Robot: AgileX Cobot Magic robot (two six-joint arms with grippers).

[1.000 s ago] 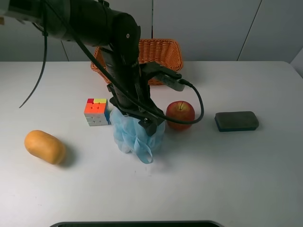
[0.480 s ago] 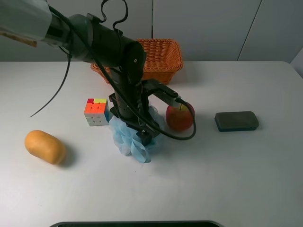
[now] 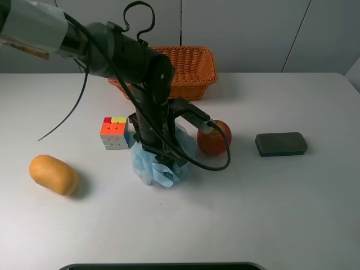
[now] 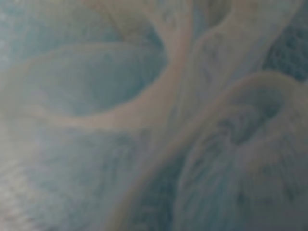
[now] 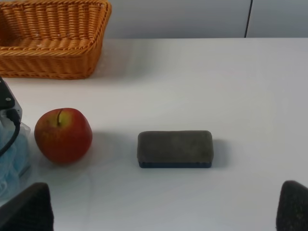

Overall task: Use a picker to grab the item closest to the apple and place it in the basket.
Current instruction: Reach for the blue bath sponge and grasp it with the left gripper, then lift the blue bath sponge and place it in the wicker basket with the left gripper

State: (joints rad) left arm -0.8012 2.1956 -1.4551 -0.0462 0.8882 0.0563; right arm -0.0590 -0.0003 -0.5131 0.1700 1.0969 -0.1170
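Observation:
A red apple (image 3: 214, 136) lies at mid-table; it also shows in the right wrist view (image 5: 63, 135). A light blue mesh bath puff (image 3: 160, 170) lies just left of it, almost touching. My left gripper (image 3: 160, 153) is pressed down into the puff from above, its fingers hidden in the mesh. The left wrist view shows only blurred blue mesh (image 4: 96, 96). The orange wicker basket (image 3: 191, 62) stands at the back, behind the arm. My right gripper (image 5: 160, 216) is open and empty, well short of the apple, and is out of the exterior high view.
A coloured puzzle cube (image 3: 114, 133) sits just left of the puff. An orange oblong object (image 3: 53, 174) lies at the far left. A dark block sponge (image 3: 280, 144) lies right of the apple. A black cable (image 3: 222, 160) loops from the left arm around the apple.
The left arm has moved down and slightly back onto the puff, squashing it flatter. The apple, cube and sponge have not moved.

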